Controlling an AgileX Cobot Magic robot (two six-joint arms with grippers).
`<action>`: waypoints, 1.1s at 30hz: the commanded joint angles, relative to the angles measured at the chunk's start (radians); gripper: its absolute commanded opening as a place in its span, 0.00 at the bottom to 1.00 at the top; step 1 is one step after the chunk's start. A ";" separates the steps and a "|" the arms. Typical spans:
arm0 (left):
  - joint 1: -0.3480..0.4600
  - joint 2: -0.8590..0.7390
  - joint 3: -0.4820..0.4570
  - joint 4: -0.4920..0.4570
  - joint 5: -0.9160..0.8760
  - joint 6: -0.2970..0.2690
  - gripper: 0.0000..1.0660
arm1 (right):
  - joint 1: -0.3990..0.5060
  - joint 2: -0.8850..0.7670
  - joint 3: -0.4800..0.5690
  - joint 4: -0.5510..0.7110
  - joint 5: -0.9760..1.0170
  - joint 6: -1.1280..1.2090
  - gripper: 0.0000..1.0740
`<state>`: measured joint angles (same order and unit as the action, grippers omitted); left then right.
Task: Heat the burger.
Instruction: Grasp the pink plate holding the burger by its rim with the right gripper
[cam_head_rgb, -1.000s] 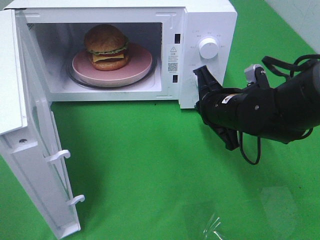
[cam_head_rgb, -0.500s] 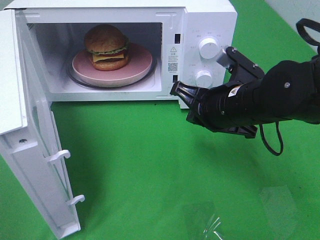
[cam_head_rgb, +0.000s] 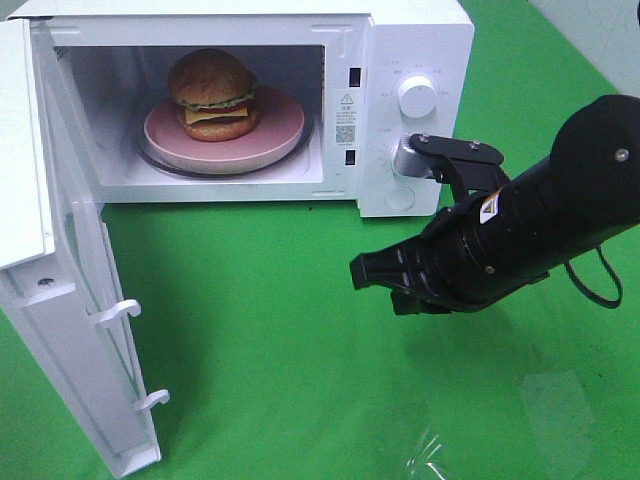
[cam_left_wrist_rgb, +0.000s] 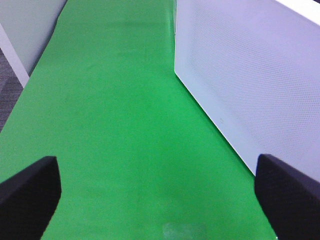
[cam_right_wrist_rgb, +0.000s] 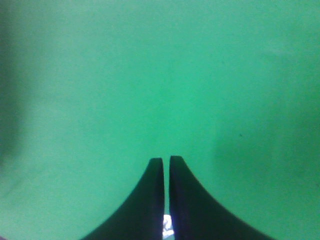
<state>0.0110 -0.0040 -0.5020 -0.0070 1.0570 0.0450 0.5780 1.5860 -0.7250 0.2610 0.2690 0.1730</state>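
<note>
1. The burger (cam_head_rgb: 212, 93) sits inside the open microwave (cam_head_rgb: 420, 40) in the upper left of the frame, on a pink plate (cam_head_rgb: 283, 132) that lies on the glass turntable (cam_head_rgb: 312, 138)
2. The microwave door (cam_head_rgb: 70, 330) stands swung wide open and runs down the left edge to the lower left corner, with two white latch hooks on its free edge
3. The right gripper (cam_head_rgb: 362, 272) is just right of centre over the green mat (cam_head_rgb: 260, 350), pointing towards the left of the frame and clear of the microwave
4. In the right wrist view the right gripper (cam_right_wrist_rgb: 166, 159) has its jaws closed, with only a thin slit between the black fingers and nothing held
5. The upper knob (cam_head_rgb: 417, 96) shows white on the control panel, above the black arm
6. The left gripper (cam_left_wrist_rgb: 155, 162) is out of the high view; in the left wrist view its two black fingertips stand far apart over the mat, jaws open and empty, beside a white perforated panel (cam_left_wrist_rgb: 250, 75)
</note>
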 joint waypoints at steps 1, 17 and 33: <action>0.005 -0.022 0.001 -0.002 -0.015 -0.004 0.91 | -0.004 -0.024 -0.023 -0.146 0.131 -0.016 0.05; 0.005 -0.022 0.001 -0.002 -0.015 -0.004 0.91 | -0.004 -0.026 -0.234 -0.414 0.495 -0.469 0.09; 0.005 -0.022 0.001 -0.002 -0.015 -0.004 0.91 | -0.004 -0.026 -0.255 -0.493 0.369 -1.256 0.14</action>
<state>0.0110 -0.0040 -0.5020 -0.0070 1.0570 0.0450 0.5780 1.5680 -0.9770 -0.2260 0.6500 -1.0430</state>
